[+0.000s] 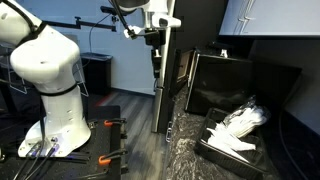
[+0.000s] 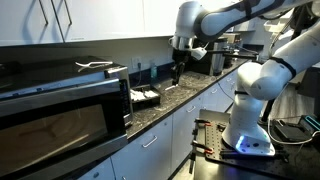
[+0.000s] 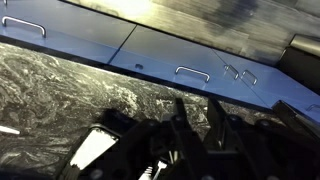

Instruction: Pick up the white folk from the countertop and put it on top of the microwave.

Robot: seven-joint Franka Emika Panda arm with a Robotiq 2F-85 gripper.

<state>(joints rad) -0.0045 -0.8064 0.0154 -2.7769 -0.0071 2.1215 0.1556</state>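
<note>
A white fork [image 2: 95, 66] lies on top of the black microwave [image 2: 60, 105], which also shows in an exterior view [image 1: 235, 80]. My gripper [image 2: 177, 72] hangs above the dark marble countertop [image 2: 185, 95], well away from the microwave, and shows in both exterior views [image 1: 157, 45]. In the wrist view its fingers [image 3: 195, 105] stand a little apart with only countertop [image 3: 60, 90] between them. I see nothing held.
A black tray with several white utensils [image 2: 146, 96] sits on the counter beside the microwave [image 1: 232, 135]. Part of it shows under the gripper [image 3: 95, 147]. Grey cabinet fronts with handles [image 3: 192, 71] run below the counter. Wall cabinets hang above.
</note>
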